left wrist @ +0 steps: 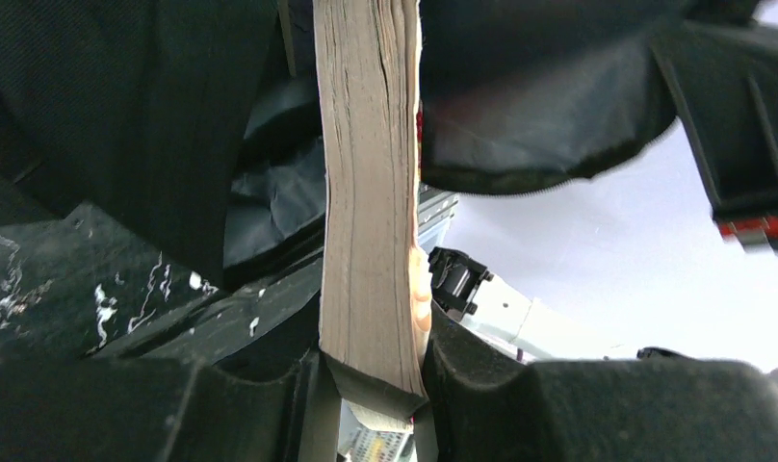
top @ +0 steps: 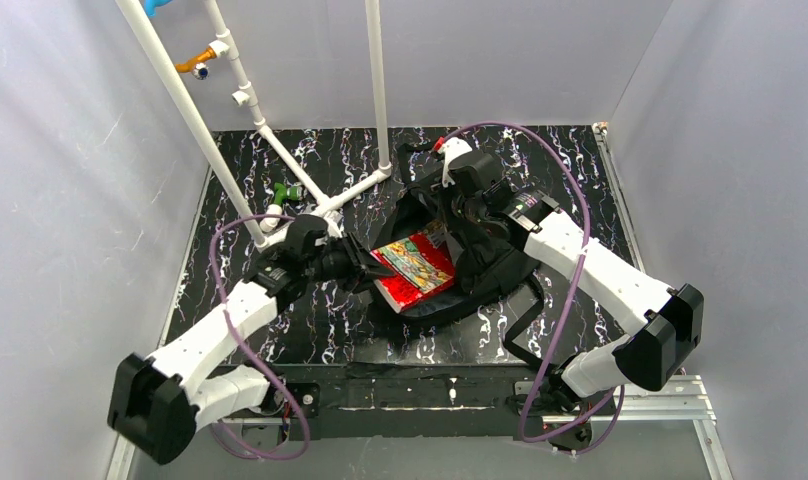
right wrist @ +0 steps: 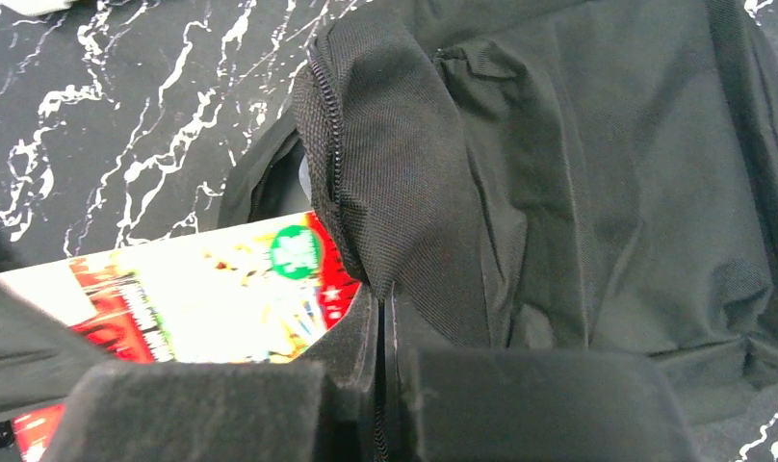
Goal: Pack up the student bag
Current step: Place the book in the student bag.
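Fabric at the zipper edge of the student bag [right wrist: 578,192] is clenched in my right gripper [right wrist: 385,361], holding its mouth up mid-counter [top: 310,325]. My left gripper [left wrist: 374,380] grasps a thick red-covered book [left wrist: 366,192], its far end under the raised flap.

The student bag [top: 492,275] is seen in plain black woven fabric, with a black zipper [right wrist: 320,115] along its edge. A book [top: 415,265] is shown with a glossy red cover printed in green, yellow and white; its page edges [left wrist: 366,192] are rendered pale tan. The table [top: 310,325] is patterned black with white marble veining. The left arm [top: 215,335] and right arm [top: 605,270] are coloured white with black joints, and purple cables [top: 510,124] are noted. White pipes [top: 195,120], an orange fitting [top: 194,63] and a small green object [top: 285,192] are also seen.
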